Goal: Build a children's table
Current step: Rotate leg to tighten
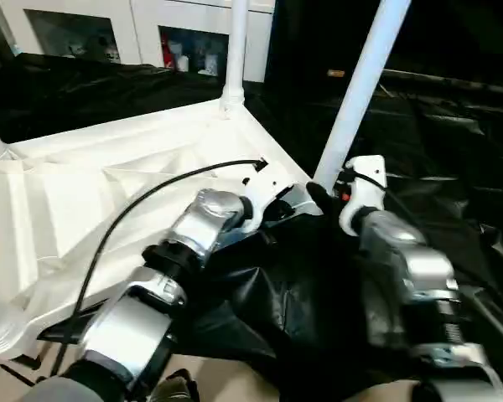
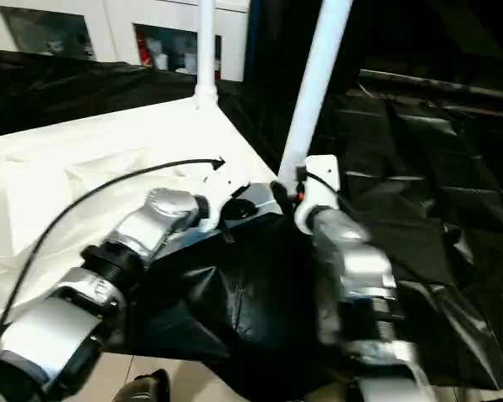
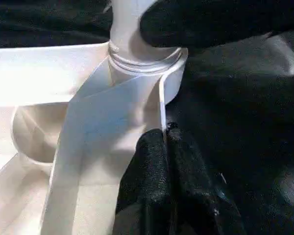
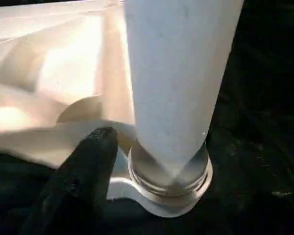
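Two white legs stand up from the overturned tabletop (image 1: 109, 184): the far leg (image 1: 236, 50) rises upright from its far corner socket, and the near leg (image 1: 360, 84) leans away to the right from the near right corner socket (image 3: 142, 63). The tabletop lies ribbed side up on crumpled black sheeting (image 1: 453, 167) that covers the surface beneath and bunches up over the near edge, hiding part of the rim between the two silver forearms. Behind stands a white cabinet (image 1: 151, 33) with glass doors and small bottles inside. A black cable (image 1: 151, 197) arcs over the ribs to the left wrist.

The left pincer (image 3: 164, 147) has its black fingers pressed together on the thin upright rim of the tabletop, just beside the near leg's socket. The right pincer (image 4: 88, 166) sits at the foot of the near leg, one black finger (image 4: 83, 171) beside the threaded collar; I cannot tell how wide it stands, nor whether it touches the leg.
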### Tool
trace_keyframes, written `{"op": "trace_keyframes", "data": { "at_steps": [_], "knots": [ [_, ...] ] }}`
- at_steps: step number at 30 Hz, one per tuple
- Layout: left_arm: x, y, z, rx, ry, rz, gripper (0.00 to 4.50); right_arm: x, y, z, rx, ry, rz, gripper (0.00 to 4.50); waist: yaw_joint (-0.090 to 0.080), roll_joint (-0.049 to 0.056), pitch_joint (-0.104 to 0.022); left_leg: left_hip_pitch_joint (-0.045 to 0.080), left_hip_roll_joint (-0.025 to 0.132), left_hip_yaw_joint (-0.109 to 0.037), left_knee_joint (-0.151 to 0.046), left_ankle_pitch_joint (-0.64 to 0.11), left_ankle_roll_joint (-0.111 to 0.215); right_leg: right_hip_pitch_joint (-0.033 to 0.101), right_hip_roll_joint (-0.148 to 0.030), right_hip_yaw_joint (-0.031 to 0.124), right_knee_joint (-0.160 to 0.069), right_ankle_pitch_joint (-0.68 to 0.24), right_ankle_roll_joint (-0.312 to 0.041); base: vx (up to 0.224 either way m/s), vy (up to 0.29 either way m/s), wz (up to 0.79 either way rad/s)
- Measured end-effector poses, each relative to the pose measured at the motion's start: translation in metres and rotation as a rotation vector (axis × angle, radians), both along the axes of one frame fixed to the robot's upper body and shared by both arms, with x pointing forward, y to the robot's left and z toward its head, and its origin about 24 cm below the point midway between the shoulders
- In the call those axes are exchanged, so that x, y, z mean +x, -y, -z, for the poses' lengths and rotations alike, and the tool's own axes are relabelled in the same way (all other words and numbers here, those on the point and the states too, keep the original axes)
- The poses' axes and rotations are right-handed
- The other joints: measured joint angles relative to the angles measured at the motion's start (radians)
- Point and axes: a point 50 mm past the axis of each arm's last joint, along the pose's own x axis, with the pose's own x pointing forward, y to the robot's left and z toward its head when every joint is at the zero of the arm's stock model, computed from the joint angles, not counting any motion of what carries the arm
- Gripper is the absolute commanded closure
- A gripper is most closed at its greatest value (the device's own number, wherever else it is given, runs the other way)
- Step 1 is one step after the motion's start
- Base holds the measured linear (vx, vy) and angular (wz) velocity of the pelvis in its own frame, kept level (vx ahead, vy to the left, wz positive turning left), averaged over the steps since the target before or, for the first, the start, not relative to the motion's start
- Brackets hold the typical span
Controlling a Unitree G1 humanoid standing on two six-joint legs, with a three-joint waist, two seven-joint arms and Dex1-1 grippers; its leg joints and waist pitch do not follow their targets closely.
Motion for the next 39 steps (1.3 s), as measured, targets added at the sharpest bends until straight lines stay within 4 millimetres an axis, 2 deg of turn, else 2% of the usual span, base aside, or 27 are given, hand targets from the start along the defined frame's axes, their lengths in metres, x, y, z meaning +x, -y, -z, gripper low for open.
{"op": "trace_keyframes", "data": {
  "at_steps": [2, 4, 7, 9, 10, 11, 14, 15, 18, 20, 22, 31, 33, 39],
  "knots": [
    [-0.004, -0.006, 0.0, 0.003, -0.007, 0.064, 4.5, -0.006, 0.008, -0.005, -0.041, 0.013, -0.093, 1.03, 0.003, 0.0, 0.0, 0.0, 0.0, 0.003, 0.0, 0.0, 0.0, -0.001, 0.0, 0.002, 0.001, 0.005, -0.008, 0.0, 0.0, 0.0],
    [-0.008, -0.011, 0.001, -0.012, -0.022, 0.119, 4.5, -0.011, 0.015, -0.009, -0.06, 0.016, -0.152, 0.7, 0.005, 0.0, 0.0, 0.001, 0.001, 0.005, 0.0, 0.0, 0.0, -0.001, 0.0, 0.004, 0.005, 0.007, -0.011, 0.0, 0.0, 0.0],
    [-0.015, -0.02, 0.001, -0.007, -0.037, 0.217, 4.5, -0.02, 0.023, -0.015, -0.089, 0.018, -0.248, 0.46, 0.018, 0.0, 0.0, 0.003, 0.002, 0.015, 0.002, 0.0, 0.0, -0.004, -0.002, 0.009, 0.02, 0.009, -0.015, 0.0, 0.0, 0.0],
    [-0.016, -0.026, 0.0, 0.005, -0.043, 0.247, 4.5, -0.026, 0.029, -0.016, -0.109, 0.009, -0.283, 0.46, 0.028, 0.0, 0.0, 0.004, 0.002, 0.016, 0.002, 0.0, 0.0, -0.006, -0.002, 0.011, 0.025, 0.009, -0.015, 0.0, 0.0, 0.0],
    [-0.016, -0.029, -0.001, 0.01, -0.046, 0.261, 4.5, -0.028, 0.031, -0.017, -0.122, 0.004, -0.306, 0.26, 0.031, 0.0, 0.0, 0.004, 0.002, 0.016, 0.002, 0.0, 0.0, -0.007, -0.002, 0.011, 0.028, 0.009, -0.015, 0.0, 0.0, 0.0],
    [-0.016, -0.031, -0.002, 0.014, -0.047, 0.267, 4.5, -0.03, 0.033, -0.018, -0.126, 0.002, -0.318, 0.26, 0.033, 0.0, 0.0, 0.003, 0.002, 0.016, 0.002, 0.0, 0.0, -0.009, -0.002, 0.012, 0.031, 0.009, -0.015, 0.0, 0.0, 0.0],
    [-0.017, -0.037, -0.004, 0.027, -0.036, 0.28, 4.5, -0.037, 0.037, -0.018, -0.134, -0.011, -0.362, 0.26, 0.032, 0.0, 0.0, 0.003, 0.003, 0.016, 0.002, 0.0, 0.0, -0.012, -0.001, 0.012, 0.034, 0.009, -0.015, 0.0, 0.0, 0.0],
    [-0.017, -0.037, -0.004, 0.032, -0.03, 0.28, 4.23, -0.038, 0.036, -0.018, -0.135, -0.016, -0.371, 0.22, 0.031, 0.0, 0.0, 0.003, 0.003, 0.016, 0.002, 0.0, 0.0, -0.014, -0.001, 0.012, 0.034, 0.009, -0.015, 0.0, 0.0, 0.0],
    [-0.016, -0.037, -0.004, 0.038, -0.022, 0.274, 4.23, -0.041, 0.032, -0.016, -0.136, -0.027, -0.395, 0.22, 0.03, 0.0, 0.0, 0.003, 0.004, 0.016, 0.002, 0.0, 0.0, -0.015, -0.001, 0.012, 0.035, 0.01, -0.016, 0.0, 0.0, 0.0],
    [-0.016, -0.037, -0.004, 0.037, -0.029, 0.269, 3.85, -0.042, 0.03, -0.014, -0.137, -0.03, -0.405, 0.21, 0.031, 0.0, 0.0, 0.003, 0.004, 0.016, 0.002, 0.0, 0.0, -0.014, -0.001, 0.012, 0.035, 0.011, -0.017, 0.0, 0.0, 0.0],
    [-0.016, -0.037, -0.004, 0.046, -0.025, 0.262, 3.82, -0.043, 0.03, -0.012, -0.135, -0.037, -0.406, 0.21, 0.03, 0.0, 0.0, 0.003, 0.004, 0.017, 0.003, 0.0, 0.0, -0.015, -0.001, 0.012, 0.035, 0.01, -0.017, 0.0, 0.0, 0.0],
    [-0.016, -0.035, -0.002, 0.059, -0.018, 0.262, 3.82, -0.045, 0.031, -0.01, -0.134, -0.046, -0.405, 0.21, 0.029, 0.001, -0.001, 0.003, 0.004, 0.017, 0.004, 0.0, 0.0, -0.015, -0.001, 0.012, 0.035, 0.01, -0.017, 0.0, 0.0, 0.0],
    [-0.015, -0.035, -0.002, 0.043, -0.025, 0.256, 4.19, -0.046, 0.03, -0.01, -0.135, -0.043, -0.408, 0.21, 0.029, 0.001, -0.001, 0.003, 0.004, 0.017, 0.004, 0.0, 0.0, -0.015, -0.001, 0.012, 0.035, 0.01, -0.017, 0.0, 0.0, 0.0],
    [-0.016, -0.035, -0.001, 0.028, -0.041, 0.259, 4.43, -0.047, 0.028, -0.013, -0.136, -0.028, -0.417, 0.21, 0.028, 0.001, -0.001, 0.004, 0.004, 0.017, 0.004, 0.0, 0.0, -0.015, -0.001, 0.012, 0.035, 0.01, -0.017, 0.0, 0.0, 0.0]
  ]
}}
